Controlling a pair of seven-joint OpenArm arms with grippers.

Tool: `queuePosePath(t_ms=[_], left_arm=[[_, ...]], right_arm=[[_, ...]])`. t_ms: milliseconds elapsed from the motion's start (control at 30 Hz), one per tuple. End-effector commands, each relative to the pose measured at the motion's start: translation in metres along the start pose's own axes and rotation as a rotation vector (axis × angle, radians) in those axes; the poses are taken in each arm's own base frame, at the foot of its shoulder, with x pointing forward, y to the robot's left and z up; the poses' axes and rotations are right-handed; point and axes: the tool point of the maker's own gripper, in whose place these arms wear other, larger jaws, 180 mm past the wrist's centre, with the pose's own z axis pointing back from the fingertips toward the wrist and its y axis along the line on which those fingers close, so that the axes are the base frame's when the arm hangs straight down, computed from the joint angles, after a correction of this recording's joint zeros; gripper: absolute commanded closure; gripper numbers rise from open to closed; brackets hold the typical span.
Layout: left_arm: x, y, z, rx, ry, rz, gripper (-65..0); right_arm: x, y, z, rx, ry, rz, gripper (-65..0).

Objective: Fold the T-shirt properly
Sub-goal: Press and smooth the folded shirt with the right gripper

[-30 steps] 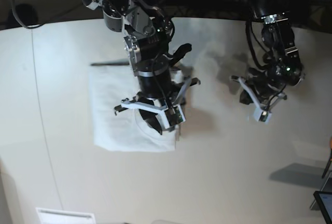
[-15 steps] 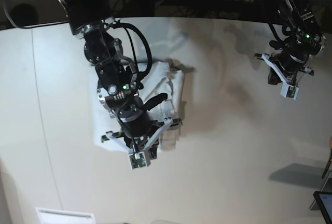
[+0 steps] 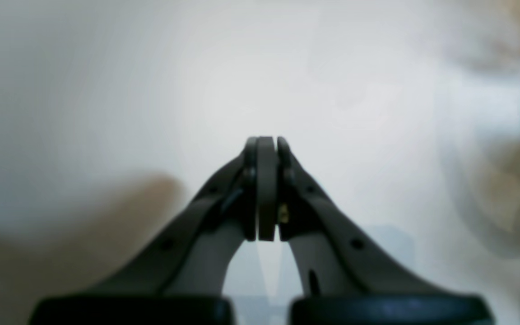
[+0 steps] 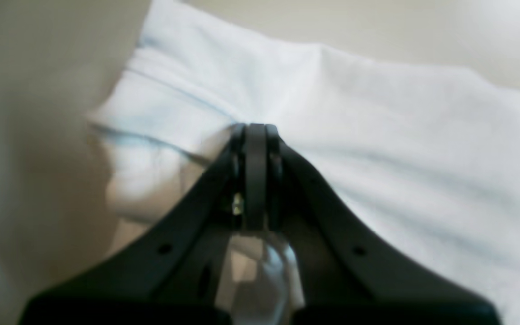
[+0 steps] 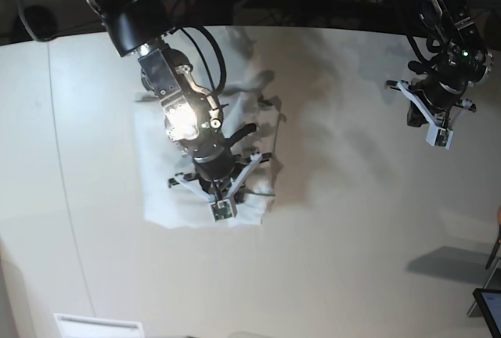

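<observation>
T-shirt: the white T-shirt (image 5: pixel 168 174) lies on the left part of the pale surface (image 5: pixel 352 244) as a compact, roughly rectangular bundle, layers stacked, with its right edge rumpled and lifted.

Right gripper: the right gripper (image 4: pixel 255 128) is moving in the air over the bundle's near right part. In its wrist view the jaws are pressed together, and creases in the fabric fan out from the tip. That looks like a pinch on a fold of the T-shirt, though blur keeps me from seeing cloth between the pads.

Left gripper: the left gripper (image 3: pixel 266 142) hangs over bare surface at the far right, well apart from the T-shirt, with its jaws together and nothing between them. The base view shows it there too (image 5: pixel 433 123).

Step in hand: I'd call this a late fold or a tidy-up of the bundle's right edge. The right arm works alone and the left one waits.

Progress: well along, to my eye. The T-shirt is already small and layered, but that right edge isn't flat yet.

Next move: the pinched edge probably needs carrying leftward over the bundle and laying down flat, then the jaws parting only once the cloth rests.

Watch for: a one-sided pull may drag the whole bundle across the smooth surface rather than fold it. The lower layers could also slide out of line.
</observation>
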Motion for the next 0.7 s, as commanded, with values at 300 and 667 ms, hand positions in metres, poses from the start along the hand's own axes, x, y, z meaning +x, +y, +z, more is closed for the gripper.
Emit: queuePosePath(t_ms=[300,667], left_arm=[[0.012,0.004,0.003,0.006,-0.043,-0.007,0.0],[0.019,-0.007,-0.002,-0.021,-0.047,-0.034,0.0]], right_arm=[[0.018,0.023,0.006,0.054,-0.053,0.037,-0.3],[0.059,-0.01,0.069,-0.038,-0.131,-0.047,-0.3]])
